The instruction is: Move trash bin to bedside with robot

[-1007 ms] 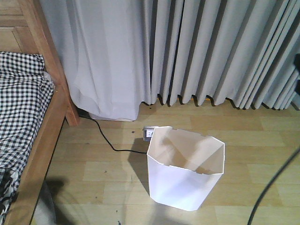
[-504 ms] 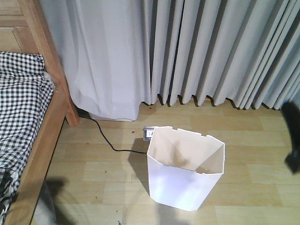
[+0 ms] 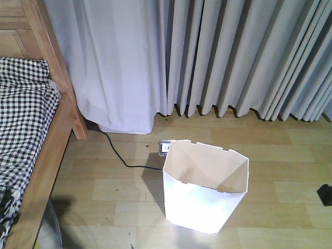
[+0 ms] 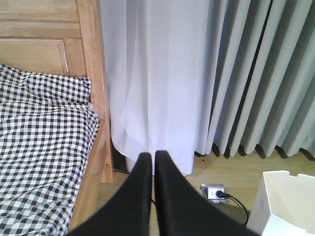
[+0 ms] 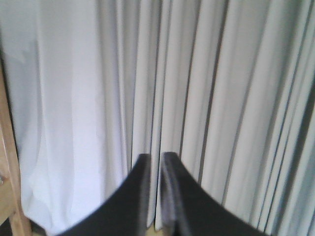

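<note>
Dark blur at right edge now nearly gone, probably the arm; both claws (image 4: 150,160) (image 5: 153,160) nearly closed, empty, trash bin (image 3: 205,189) unmoved, well apart from bed (image 3: 31,155).

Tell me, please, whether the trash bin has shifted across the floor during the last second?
No. The trash bin sits just as close to the floor socket.

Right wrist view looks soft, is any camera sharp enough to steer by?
Right wrist view: blurred, grey pleated curtain smeared. Left wrist view: crisp on black-and-white checked bedding. Front view: sharp, white angular plastic bin casts a soft shadow leftward.
</note>
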Robot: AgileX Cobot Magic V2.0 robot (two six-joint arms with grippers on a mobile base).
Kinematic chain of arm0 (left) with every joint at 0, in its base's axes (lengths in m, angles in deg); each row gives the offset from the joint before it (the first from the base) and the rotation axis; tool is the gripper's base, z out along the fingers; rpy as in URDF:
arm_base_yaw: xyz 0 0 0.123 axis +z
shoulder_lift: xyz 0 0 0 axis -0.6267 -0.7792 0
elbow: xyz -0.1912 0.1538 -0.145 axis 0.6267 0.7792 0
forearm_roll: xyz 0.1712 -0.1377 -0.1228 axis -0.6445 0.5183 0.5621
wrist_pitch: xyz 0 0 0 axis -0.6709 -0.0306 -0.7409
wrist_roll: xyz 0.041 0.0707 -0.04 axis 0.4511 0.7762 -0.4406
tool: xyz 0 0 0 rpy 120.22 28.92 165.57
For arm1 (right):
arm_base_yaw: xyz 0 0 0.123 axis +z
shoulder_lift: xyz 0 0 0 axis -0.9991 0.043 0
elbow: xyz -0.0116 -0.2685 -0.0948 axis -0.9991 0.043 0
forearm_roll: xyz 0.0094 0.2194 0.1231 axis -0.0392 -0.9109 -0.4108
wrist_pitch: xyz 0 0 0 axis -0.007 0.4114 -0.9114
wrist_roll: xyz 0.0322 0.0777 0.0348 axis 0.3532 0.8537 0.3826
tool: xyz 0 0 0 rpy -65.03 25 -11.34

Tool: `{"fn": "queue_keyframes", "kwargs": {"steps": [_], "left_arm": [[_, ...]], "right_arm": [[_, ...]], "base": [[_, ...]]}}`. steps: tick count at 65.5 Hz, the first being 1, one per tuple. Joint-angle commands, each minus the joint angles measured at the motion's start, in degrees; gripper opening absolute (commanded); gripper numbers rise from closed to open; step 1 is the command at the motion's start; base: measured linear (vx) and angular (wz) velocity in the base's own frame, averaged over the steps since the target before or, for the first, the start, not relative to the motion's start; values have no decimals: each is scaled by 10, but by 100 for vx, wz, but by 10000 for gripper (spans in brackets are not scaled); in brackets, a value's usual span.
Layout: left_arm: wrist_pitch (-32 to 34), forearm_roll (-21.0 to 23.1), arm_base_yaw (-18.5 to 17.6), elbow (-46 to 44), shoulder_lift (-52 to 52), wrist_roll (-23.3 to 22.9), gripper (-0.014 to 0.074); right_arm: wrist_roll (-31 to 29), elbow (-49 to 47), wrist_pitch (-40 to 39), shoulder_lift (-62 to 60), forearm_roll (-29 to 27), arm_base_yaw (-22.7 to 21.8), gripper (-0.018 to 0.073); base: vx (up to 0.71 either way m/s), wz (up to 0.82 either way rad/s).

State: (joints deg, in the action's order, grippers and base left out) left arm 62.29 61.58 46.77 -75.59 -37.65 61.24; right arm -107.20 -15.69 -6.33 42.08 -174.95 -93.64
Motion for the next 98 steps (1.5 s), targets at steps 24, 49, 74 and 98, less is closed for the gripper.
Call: {"fn": "queue_keyframes", "kwargs": {"steps": [24,49,74,98], "left_arm": [[38,1,-2,2,8,-2,-6],[38,1,-2,2,8,-2,-6],[38,1,-2,2,8,-2,-6],[38,1,-2,2,8,-2,-6]], "right_arm": [[0,24,-5,3,-20,0,-9],[26,16,-15,-9,32,0,-9],[729,5,-81,-69,738,0,-9],[815,90,-136,-155,850,54,-9]], "base": [[0,0],[0,0],[0,0],[0,0]]}}
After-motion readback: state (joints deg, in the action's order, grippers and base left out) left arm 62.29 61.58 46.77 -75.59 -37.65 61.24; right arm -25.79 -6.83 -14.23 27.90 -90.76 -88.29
